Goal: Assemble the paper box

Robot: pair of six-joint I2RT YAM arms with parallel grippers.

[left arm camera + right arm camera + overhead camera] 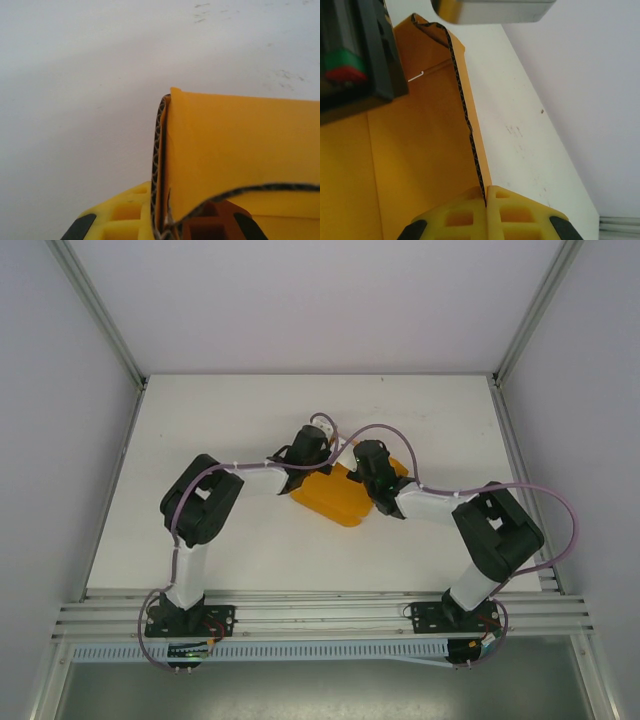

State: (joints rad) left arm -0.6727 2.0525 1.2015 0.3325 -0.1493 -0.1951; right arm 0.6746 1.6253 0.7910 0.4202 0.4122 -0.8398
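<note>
Two grippers are meeting at one paper box (335,498), which is lying near the middle of the single white table (200,420). On the left, the left gripper (164,222) is clenching a raised corrugated flap at the box's edge, its yellow fingers (122,215) pressing the card from either side with hardly any gap showing. Across from it, the right gripper (486,210) is squeezing tight on another raised card edge, whose dark wavy cut side is running down between its two yellow fingers (520,215). Seen from above, the two arms are reaching inward from opposite sides, their wrists hanging close together over the orange-yellow card.
</note>
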